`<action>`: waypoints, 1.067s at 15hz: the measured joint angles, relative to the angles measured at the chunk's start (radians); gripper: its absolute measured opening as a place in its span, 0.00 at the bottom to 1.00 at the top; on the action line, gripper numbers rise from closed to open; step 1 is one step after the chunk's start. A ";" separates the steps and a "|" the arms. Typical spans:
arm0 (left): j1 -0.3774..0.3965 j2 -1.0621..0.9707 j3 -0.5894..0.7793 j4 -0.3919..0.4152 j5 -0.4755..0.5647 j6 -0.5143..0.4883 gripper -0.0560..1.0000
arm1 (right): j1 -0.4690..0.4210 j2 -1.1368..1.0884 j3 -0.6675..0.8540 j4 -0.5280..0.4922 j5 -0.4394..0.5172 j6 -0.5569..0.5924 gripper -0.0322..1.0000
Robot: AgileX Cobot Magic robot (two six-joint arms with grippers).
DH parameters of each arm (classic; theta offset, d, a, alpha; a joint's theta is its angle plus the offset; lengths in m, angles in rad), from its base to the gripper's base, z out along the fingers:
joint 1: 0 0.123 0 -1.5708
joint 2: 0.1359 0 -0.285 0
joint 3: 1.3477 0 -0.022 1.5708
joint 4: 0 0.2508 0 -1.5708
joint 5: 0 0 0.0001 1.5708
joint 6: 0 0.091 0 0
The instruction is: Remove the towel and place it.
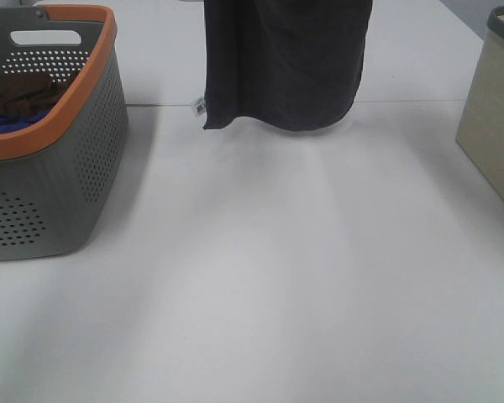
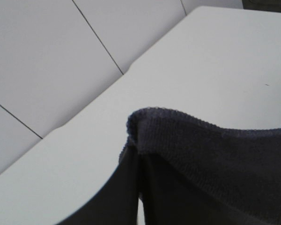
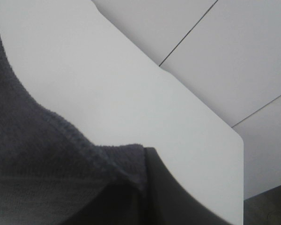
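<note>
Well, up close the left hand is clenched on a folded corner of the towel, with the terry hem bunched right at its dark fingers. The right hand is clamped the same way on another corner. Below the two hands the dark navy-grey cloth hangs as a loose sheet between them, and its small white tag sits at the lower corner under the right hand. Beneath the hem lies the white desk; whether the hem touches it I cannot tell. Well off on the right hand's side stands a grey basket with an orange rim, holding a brown cloth and a blue cloth. Far out on the left hand's side sits a beige box with a dark top.
</note>
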 joint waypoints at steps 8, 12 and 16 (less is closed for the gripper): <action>0.046 0.181 0.000 0.003 -0.110 -0.006 0.05 | -0.084 0.273 -0.155 0.036 -0.089 0.030 0.03; 0.035 0.198 0.000 -0.076 0.190 -0.004 0.05 | -0.084 0.283 -0.155 0.224 0.301 0.040 0.03; 0.024 0.198 0.000 -0.230 0.512 0.068 0.05 | -0.082 0.283 -0.155 0.300 0.716 0.022 0.03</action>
